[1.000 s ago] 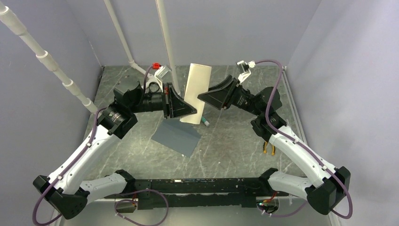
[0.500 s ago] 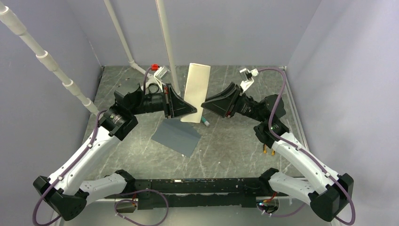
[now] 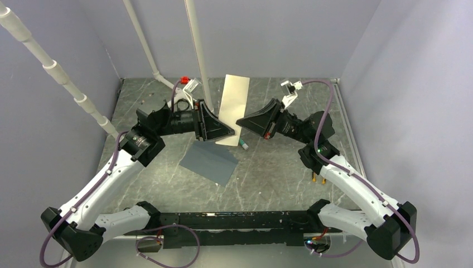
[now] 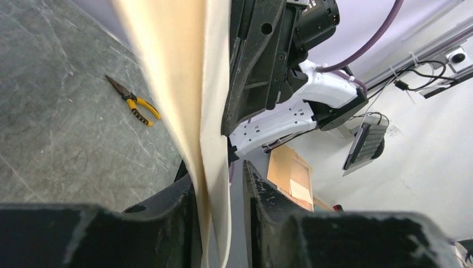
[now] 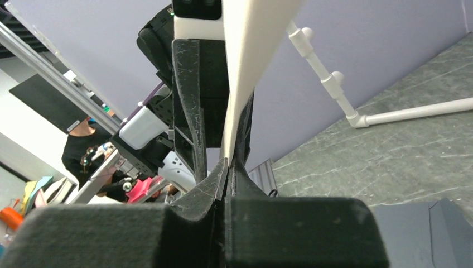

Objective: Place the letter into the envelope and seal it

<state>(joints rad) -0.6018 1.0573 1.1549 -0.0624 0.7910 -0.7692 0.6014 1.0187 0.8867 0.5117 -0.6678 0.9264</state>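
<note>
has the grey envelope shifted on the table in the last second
No. The envelope lies at the same spot and angle, judged against the black base rail.

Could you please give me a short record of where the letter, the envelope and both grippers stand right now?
letter: held up in the air, off the table
right gripper: shut on the letter's edge
left gripper: jaws slightly apart, letter between them
envelope: flat on the table, neither gripper on it
pliers: lying on the table
letter in envelope: not yet
</note>
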